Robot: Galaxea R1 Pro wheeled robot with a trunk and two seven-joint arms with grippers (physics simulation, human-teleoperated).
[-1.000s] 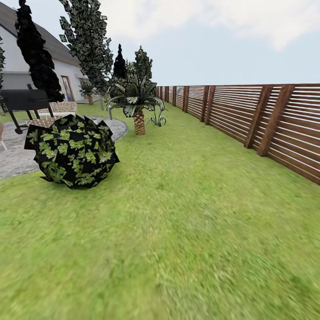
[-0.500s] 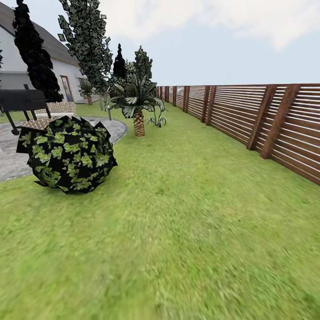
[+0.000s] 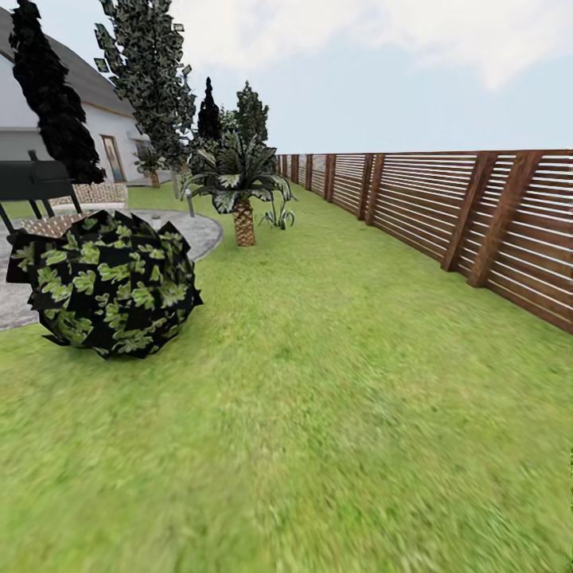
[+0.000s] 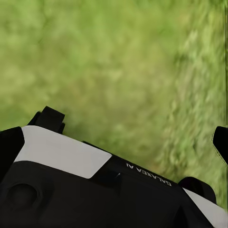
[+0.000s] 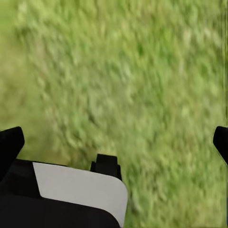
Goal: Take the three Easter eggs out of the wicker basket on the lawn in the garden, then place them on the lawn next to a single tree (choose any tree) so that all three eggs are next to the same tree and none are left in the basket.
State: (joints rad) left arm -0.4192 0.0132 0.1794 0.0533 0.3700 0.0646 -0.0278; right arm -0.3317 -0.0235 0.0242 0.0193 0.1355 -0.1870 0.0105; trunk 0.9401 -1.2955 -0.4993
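Note:
The Easter eggs and the wicker basket are out of view. The lawn (image 3: 334, 414) spreads wide ahead of me in the head view. At the far left a tall tree (image 3: 147, 76) with spotted leaves rises near the house. In the left wrist view my left gripper (image 4: 114, 142) hangs open over blurred grass, one black fingertip (image 4: 221, 142) at the frame's edge. In the right wrist view my right gripper (image 5: 114, 142) is open too, its fingertips (image 5: 9, 142) wide apart, with only grass between them.
A round dark bush (image 3: 107, 282) sits on the grass at left, beside the grey paved patch (image 3: 195, 231). A small palm (image 3: 239, 179) grows farther back. A thin black tree (image 3: 52, 95), a black grill (image 3: 36, 179) and the white house (image 3: 103, 135) stand behind. A brown slatted fence (image 3: 446, 207) runs along the right.
The whole head view has shifted: the bush, palm and trees have slid left in the picture and the bush looks a little nearer, so the camera has moved.

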